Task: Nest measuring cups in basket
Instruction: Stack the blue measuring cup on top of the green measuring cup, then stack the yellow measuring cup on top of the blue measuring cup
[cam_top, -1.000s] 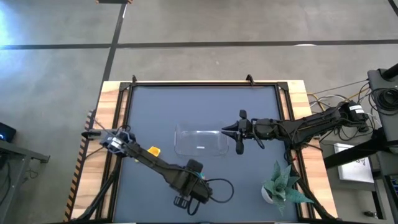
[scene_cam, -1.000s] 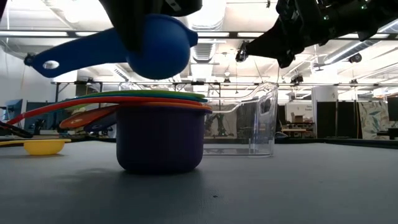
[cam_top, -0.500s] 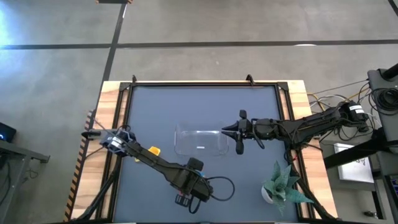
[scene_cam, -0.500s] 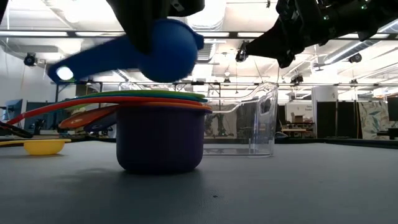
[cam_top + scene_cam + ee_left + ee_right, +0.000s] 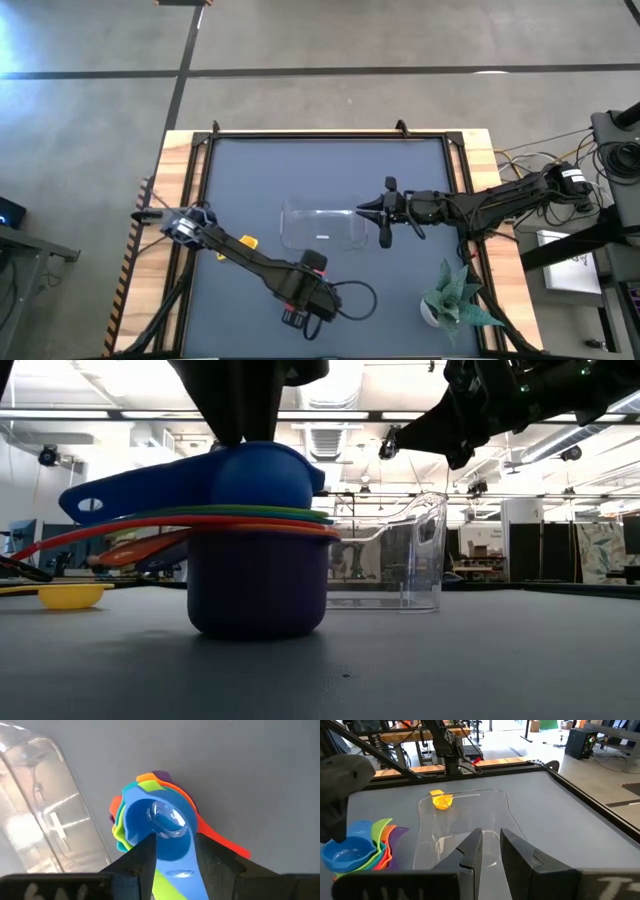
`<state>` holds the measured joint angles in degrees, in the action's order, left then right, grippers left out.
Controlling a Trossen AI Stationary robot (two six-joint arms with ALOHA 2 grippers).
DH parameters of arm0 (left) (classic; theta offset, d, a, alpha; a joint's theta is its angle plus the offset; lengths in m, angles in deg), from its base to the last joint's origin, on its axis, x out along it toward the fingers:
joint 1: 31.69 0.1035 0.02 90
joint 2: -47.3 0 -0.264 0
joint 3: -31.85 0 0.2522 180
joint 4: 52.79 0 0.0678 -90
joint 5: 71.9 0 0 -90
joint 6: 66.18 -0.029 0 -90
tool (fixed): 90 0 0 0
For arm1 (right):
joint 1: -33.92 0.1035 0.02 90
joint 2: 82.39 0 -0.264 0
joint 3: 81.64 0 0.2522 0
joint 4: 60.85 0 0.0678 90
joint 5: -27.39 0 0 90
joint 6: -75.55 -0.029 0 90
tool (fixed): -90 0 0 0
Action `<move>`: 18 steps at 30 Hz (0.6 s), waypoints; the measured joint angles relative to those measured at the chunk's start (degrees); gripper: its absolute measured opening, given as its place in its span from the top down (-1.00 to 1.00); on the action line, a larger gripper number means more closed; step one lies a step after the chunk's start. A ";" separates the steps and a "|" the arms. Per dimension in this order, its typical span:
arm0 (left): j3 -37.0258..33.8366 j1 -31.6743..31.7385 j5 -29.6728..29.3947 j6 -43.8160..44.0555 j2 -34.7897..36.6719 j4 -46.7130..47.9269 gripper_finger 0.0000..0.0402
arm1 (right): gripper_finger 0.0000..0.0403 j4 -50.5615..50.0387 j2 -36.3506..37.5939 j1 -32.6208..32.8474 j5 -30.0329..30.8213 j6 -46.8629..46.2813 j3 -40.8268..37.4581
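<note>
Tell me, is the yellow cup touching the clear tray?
Apart. The low view shows the yellow cup sitting alone, with open table between it and the clear tray.

The measuring cups (image 5: 155,827) are smooth, glossy coloured plastic. The basket (image 5: 462,827) is clear, shiny plastic. The table (image 5: 260,180) has a matt grey surface with wooden edges.

Left tool (image 5: 172,865) points downward, fingers parted; right tool (image 5: 490,851) hovers, nearly closed.

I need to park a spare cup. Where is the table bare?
Bare: the far strip beyond the basket, and the left near corner in front of the yellow cup. Crowded: the near middle, where the left claw hangs over the stack, and by the plant.
</note>
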<state>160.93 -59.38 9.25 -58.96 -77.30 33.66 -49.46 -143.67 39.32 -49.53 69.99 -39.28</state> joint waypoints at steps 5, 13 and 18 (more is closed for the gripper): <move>-5.37 0.10 -0.33 1.58 2.71 -6.45 0.40 | 0.72 -0.09 0.02 0.00 0.00 0.00 -0.04; -16.87 0.12 3.85 4.91 8.12 -16.61 0.40 | 0.72 -0.01 0.02 0.00 0.02 0.13 -0.07; -22.25 0.16 3.06 8.70 14.42 -16.15 0.40 | 0.72 0.00 0.02 0.00 0.02 0.03 -0.07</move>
<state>138.68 -59.22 12.30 -50.26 -62.88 17.51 -49.47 -143.65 39.31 -49.51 70.02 -39.34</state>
